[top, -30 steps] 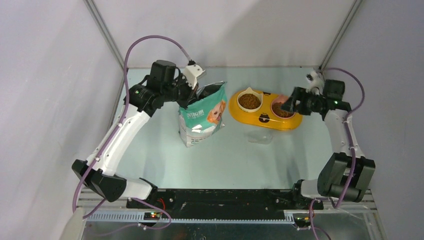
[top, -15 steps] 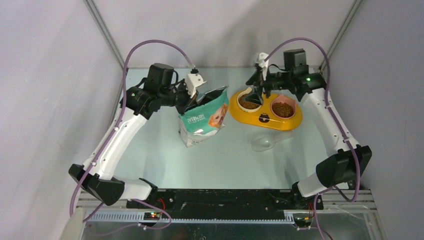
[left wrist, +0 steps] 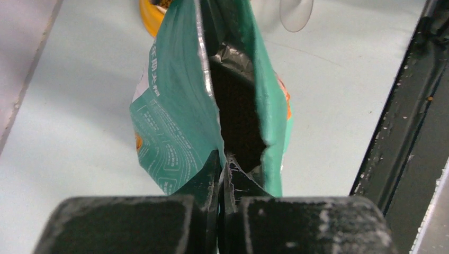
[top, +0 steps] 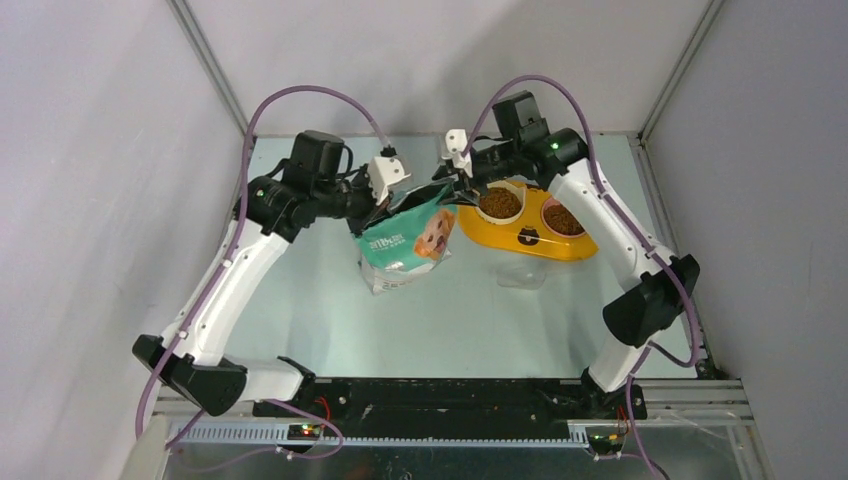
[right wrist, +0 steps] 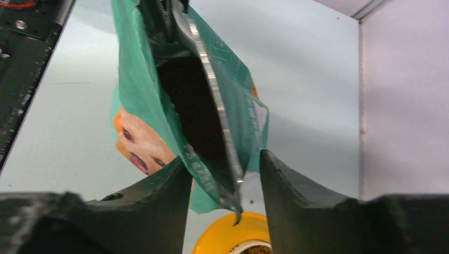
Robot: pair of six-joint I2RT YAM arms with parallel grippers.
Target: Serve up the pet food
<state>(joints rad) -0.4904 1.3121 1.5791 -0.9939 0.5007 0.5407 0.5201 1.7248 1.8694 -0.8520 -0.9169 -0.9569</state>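
Observation:
The teal-and-white pet food bag (top: pixel 405 245) with a golden dog stands left of the yellow feeder (top: pixel 527 238). My left gripper (top: pixel 383 203) is shut on the bag's left top edge (left wrist: pixel 221 159); the bag mouth (left wrist: pixel 238 116) gapes open and is dark inside. My right gripper (top: pixel 450 188) is open, its fingers (right wrist: pixel 286 185) straddling the bag's right top corner (right wrist: pixel 227 174) without pinching it. Brown pet food fills both feeder bowls (top: pixel 498 203) (top: pixel 562 220) and shows in the right wrist view (right wrist: pixel 259 248).
A clear plastic scoop (top: pixel 520 275) lies on the table in front of the feeder and shows in the left wrist view (left wrist: pixel 296 10). Grey walls close in the back and sides. The black base rail (top: pixel 450 395) runs along the near edge.
My right arm swung left from the feeder's right bowl, over the left bowl, to the bag's right top corner. My left gripper kept its hold and the bag's top leaned a little.

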